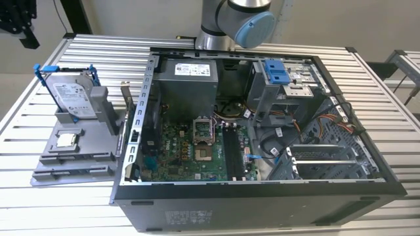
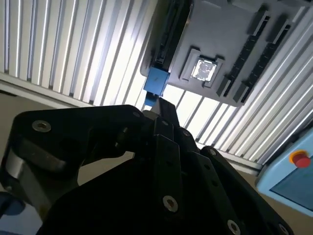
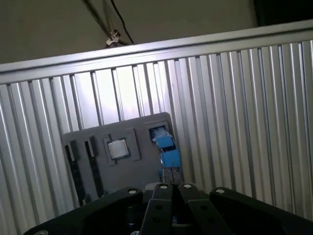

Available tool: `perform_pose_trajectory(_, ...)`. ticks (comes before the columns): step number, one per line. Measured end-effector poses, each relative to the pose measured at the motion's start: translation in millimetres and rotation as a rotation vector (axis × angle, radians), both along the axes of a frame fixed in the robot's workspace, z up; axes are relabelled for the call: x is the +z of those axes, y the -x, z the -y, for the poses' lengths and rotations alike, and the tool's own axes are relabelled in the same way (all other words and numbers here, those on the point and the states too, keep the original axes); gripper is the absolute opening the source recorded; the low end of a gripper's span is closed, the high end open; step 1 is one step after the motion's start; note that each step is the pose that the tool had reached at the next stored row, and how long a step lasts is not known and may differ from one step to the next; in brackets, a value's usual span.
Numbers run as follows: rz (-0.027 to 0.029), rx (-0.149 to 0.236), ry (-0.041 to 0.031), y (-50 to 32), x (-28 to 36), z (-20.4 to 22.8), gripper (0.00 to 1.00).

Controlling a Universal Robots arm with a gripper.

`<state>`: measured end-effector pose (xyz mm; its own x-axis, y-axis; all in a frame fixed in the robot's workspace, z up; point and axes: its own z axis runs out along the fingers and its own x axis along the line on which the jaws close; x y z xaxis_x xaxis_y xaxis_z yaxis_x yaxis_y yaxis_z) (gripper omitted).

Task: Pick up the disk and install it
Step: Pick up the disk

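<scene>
The disk (image 1: 69, 96), silver-grey with a white label and a blue bracket, stands on edge in a slot of the grey holder (image 1: 75, 164) at the exterior view's left. In both wrist views it appears edge-on from above as a blue strip (image 2: 156, 81) (image 3: 165, 147). My black gripper (image 2: 160, 105) (image 3: 171, 176) hangs well above the holder, close to the disk's line, with its fingers pressed together and nothing between them.
An open computer case (image 1: 262, 196) lies beside the holder, with a motherboard, cables and a blue-tabbed drive bay (image 1: 279, 71). A small square silver chip (image 1: 66, 140) (image 2: 204, 68) (image 3: 117, 148) sits on the holder. The ribbed metal table (image 1: 39, 206) carries everything. A pendant with a red button (image 2: 299, 159) lies off the table's edge.
</scene>
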<state>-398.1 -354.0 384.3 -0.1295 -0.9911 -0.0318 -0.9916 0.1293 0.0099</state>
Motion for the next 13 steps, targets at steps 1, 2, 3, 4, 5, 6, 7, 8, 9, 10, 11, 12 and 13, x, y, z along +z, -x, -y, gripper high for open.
perform_pose_trajectory(1, 0.0004, 0.018, 0.0, 0.0, -0.1, 0.0, 0.0)
perform_pose_trajectory(2, 0.0009, 0.036, 0.0, 0.0, -0.3, 0.0, 0.0)
perform_pose_trajectory(3, 0.0014, 0.053, 0.0001, 0.0, -0.4, 0.0, 0.0)
perform_pose_trajectory(4, 0.0019, 0.073, 0.0, 0.0, -0.6, 0.0, 0.0)
perform_pose_trajectory(5, 0.0023, 0.09, 0.0, 0.0, -0.8, 0.0, 0.0)
perform_pose_trajectory(6, 0.0025, 0.11, 0.0001, 0.0, -1.0, 0.0, 0.0)
perform_pose_trajectory(7, 0.0027, 0.128, 0.0001, 0.0, -1.1, 0.0, 0.0)
perform_pose_trajectory(8, 0.003, 0.145, 0.0, 0.0, -1.4, 0.0, 0.0)
perform_pose_trajectory(9, 0.0033, 0.164, 0.0, 0.0, -1.6, 0.0, 0.0)
perform_pose_trajectory(10, 0.0035, 0.182, 0.0, 0.0, -1.8, 0.0, 0.0)
perform_pose_trajectory(11, 0.0038, 0.2, 0.0, 0.0, -2.1, 0.0, 0.0)
perform_pose_trajectory(12, 0.0041, 0.218, 0.0002, 0.0, -2.4, 0.0, 0.0)
perform_pose_trajectory(13, 0.0044, 0.235, 0.0005, 0.0, -2.8, 0.0, 0.0)
